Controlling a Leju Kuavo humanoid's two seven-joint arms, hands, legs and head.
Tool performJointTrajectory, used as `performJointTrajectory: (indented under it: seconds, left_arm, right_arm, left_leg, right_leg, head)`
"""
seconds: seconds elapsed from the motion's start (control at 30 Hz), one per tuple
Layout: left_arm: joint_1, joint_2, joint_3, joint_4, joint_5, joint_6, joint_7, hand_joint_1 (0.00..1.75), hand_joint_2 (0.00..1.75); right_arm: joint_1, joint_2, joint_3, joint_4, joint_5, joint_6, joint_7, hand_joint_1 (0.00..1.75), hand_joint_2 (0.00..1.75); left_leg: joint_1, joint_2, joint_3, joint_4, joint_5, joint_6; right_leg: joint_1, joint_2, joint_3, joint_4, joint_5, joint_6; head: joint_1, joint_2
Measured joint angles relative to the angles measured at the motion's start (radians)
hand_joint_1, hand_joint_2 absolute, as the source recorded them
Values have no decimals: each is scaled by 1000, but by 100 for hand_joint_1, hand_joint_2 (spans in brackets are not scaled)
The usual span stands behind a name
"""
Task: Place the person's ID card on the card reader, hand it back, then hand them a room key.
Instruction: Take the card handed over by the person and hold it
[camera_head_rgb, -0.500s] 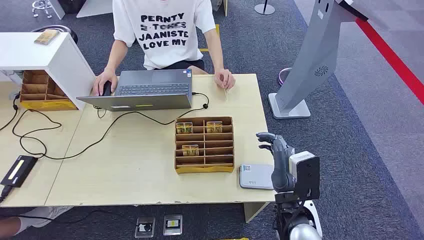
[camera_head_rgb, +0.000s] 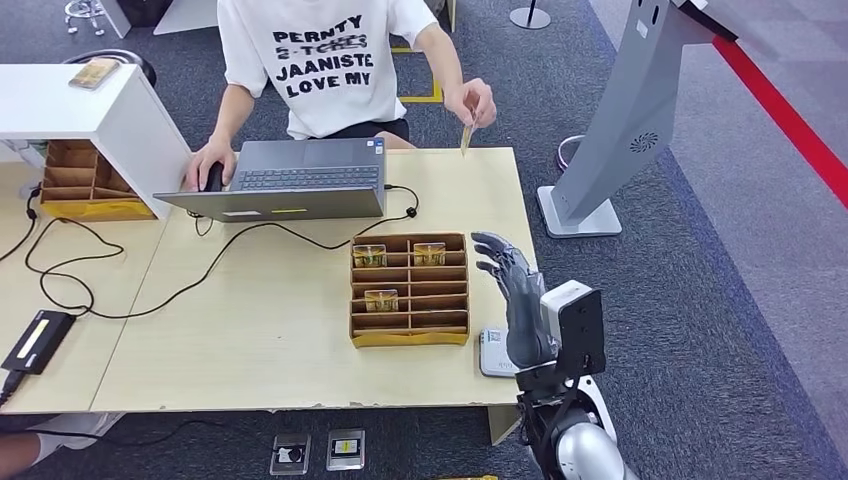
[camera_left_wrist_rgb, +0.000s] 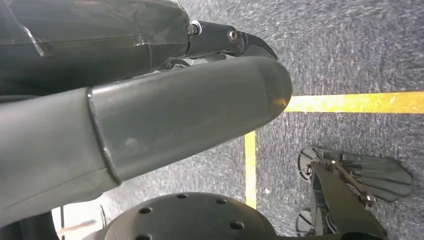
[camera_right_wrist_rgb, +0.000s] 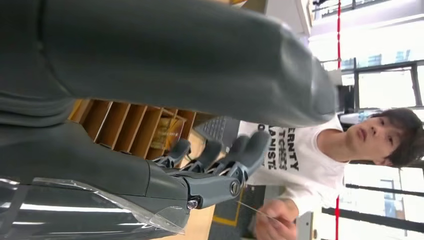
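Observation:
A person in a white printed T-shirt (camera_head_rgb: 320, 60) sits behind the table and holds the ID card (camera_head_rgb: 466, 137) up over the table's far right corner. The right wrist view catches that card (camera_right_wrist_rgb: 255, 211) edge-on in the person's fingers. My right hand (camera_head_rgb: 512, 290) is raised over the table's right edge, empty, fingers spread toward the person. The grey card reader (camera_head_rgb: 497, 353) lies flat at the front right, partly behind my right forearm. Room keys (camera_head_rgb: 369, 256) stand in slots of a cardboard organiser (camera_head_rgb: 409, 335). My left hand (camera_left_wrist_rgb: 150, 115) hangs over the floor, holding nothing.
An open grey laptop (camera_head_rgb: 290, 180) sits at the far side, the person's other hand on a mouse (camera_head_rgb: 212, 176). Black cables (camera_head_rgb: 120, 290) trail across the left half. A white box (camera_head_rgb: 90, 110) and a second organiser (camera_head_rgb: 85, 185) stand far left. A grey kiosk stand (camera_head_rgb: 625, 120) rises at right.
The person has lifted the ID card off the table and holds it up. My right hand has risen and moved forward and left toward the person.

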Motion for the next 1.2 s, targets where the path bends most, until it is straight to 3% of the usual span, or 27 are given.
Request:
performJointTrajectory:
  seconds: [0.37,1.2]
  left_arm:
    - [2,-20,49,0,37,30,-5,0,0]
    - [2,-21,50,0,37,30,-5,0,0]
  right_arm:
    - [-88,28,64,76,-60,30,-50,0,0]
    - [-90,29,65,77,-61,30,-51,0,0]
  left_leg:
    - [0,0,0,0,0,0]
    - [0,0,0,0,0,0]
  right_leg:
    - [0,0,0,0,0,0]
    - [0,0,0,0,0,0]
  head:
    - [0,0]
    - [0,0]
